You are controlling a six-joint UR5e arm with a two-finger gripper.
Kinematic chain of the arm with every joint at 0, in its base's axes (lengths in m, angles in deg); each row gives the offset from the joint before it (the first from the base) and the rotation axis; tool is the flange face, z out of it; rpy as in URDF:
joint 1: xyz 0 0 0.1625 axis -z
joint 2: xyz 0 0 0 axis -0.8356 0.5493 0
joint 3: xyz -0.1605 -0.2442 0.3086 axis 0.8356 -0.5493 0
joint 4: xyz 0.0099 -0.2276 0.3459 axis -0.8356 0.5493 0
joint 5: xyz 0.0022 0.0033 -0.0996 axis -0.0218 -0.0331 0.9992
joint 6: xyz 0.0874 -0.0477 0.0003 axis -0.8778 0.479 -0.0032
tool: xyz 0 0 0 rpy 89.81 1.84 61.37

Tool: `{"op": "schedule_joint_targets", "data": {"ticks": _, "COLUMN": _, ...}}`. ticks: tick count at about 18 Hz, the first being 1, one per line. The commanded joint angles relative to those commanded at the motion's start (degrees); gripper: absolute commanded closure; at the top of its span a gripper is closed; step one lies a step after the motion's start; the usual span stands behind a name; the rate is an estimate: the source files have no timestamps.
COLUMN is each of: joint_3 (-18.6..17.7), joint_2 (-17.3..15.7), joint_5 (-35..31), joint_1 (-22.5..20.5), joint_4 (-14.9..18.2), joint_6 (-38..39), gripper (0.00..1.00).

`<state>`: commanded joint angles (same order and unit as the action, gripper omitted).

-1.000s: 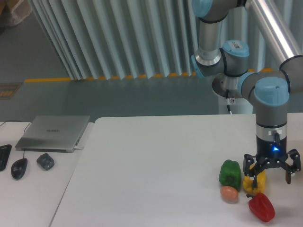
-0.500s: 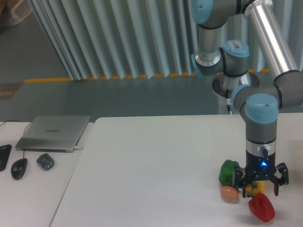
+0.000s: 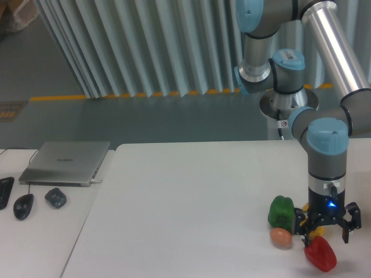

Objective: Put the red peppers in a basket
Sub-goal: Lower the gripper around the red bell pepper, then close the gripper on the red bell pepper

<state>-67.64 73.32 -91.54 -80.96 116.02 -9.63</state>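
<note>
The gripper [image 3: 326, 233] hangs low over the near right part of the white table [image 3: 191, 208], its two dark fingers [image 3: 346, 227] spread apart and pointing down, with nothing held between them. A blue light glows on the wrist just above them. The red pepper [image 3: 320, 253] lies on the table directly under the spread fingers, at the near right edge of the view, and whether the fingertips touch its top cannot be told. The yellow pepper [image 3: 316, 231] sits just behind the red one, mostly hidden by the gripper body. To the left of it stands the green pepper [image 3: 282, 212], and touching the near side of the green pepper is a small orange-brown ball [image 3: 280, 237]. Far to the left, on a separate grey desk, lie a closed silver laptop [image 3: 65, 163], a dark mouse [image 3: 23, 205] and a small dark object [image 3: 55, 197] beside it.
</note>
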Motion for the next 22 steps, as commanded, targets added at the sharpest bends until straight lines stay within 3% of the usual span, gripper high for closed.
{"op": "schedule_joint_targets", "data": {"ticks": 22, "joint_3": -0.26, "joint_2": 1.85, "joint_5": -0.17, "joint_1": 0.44, "joint_4": -0.09, "joint_6": 1.93, "gripper": 0.00}}
